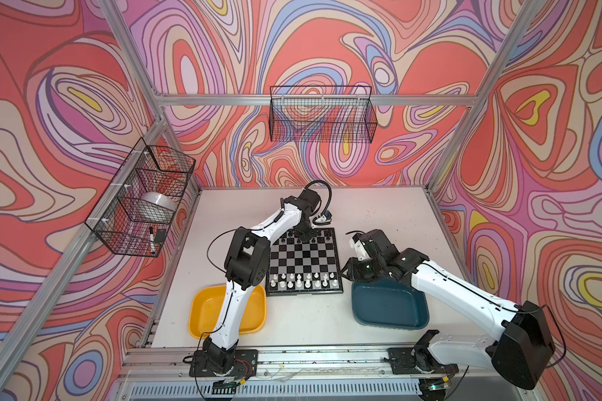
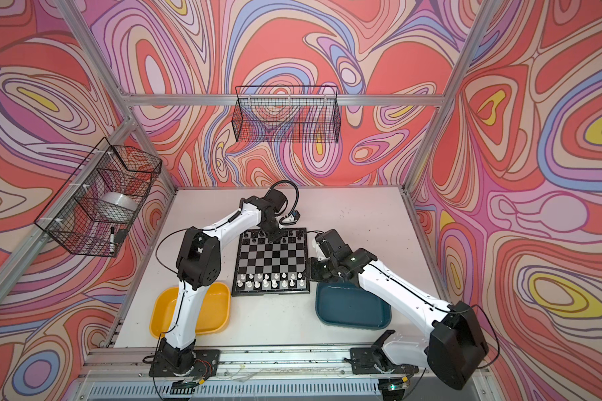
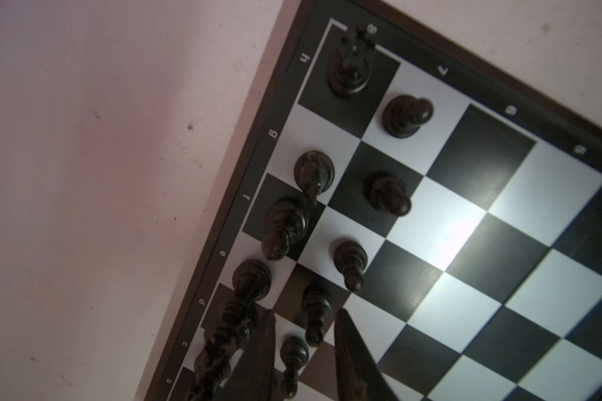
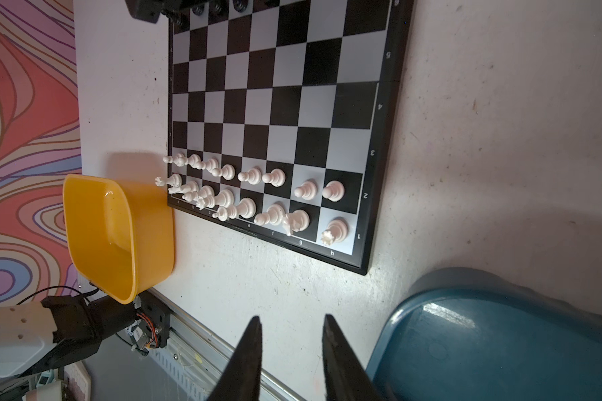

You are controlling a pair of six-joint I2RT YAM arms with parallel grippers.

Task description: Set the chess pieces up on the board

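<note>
L wall: wire basket (image 1: pixel 143 198) holds a roll (image 1: pixel 157 205) and a marker (image 1: pixel 152 239).

Yellow tray (image 1: pixel 202 312) sits on the table (image 1: pixel 310 323), just beside the board's near-left corner. L arm (image 1: pixel 233 305) crosses above it.

L end effector (image 3: pixel 306 312) is down over the far edge of the board (image 1: pixel 304 260), among the black pieces (image 3: pixel 386 192). Wrist view: fingers (image 3: pixel 351 347) stand apart w/ one black pawn (image 3: pixel 292 354) standing between them. There is a slim gap on either side of it, so it is not clamped. Black pieces stand in two rows along the far edge, w/ a rook (image 3: pixel 348 73) on the corner sq and pawns in the row next to it. In both top views the wrist hides part of these rows.

Board lies flat at mid table, approx square to the table edges. White pieces (image 1: pixel 304 280) stand in two rows along the near edge, all upright.

R end effector (image 4: pixel 292 317) hangs above bare table, just off the board's right edge and near the white rows, between board and teal tray (image 1: pixel 390 309). Jaws apart, nothing between them.

Teal tray sits on the table right of the board, near side. R arm (image 1: pixel 459 288) passes over its far rim.
</note>
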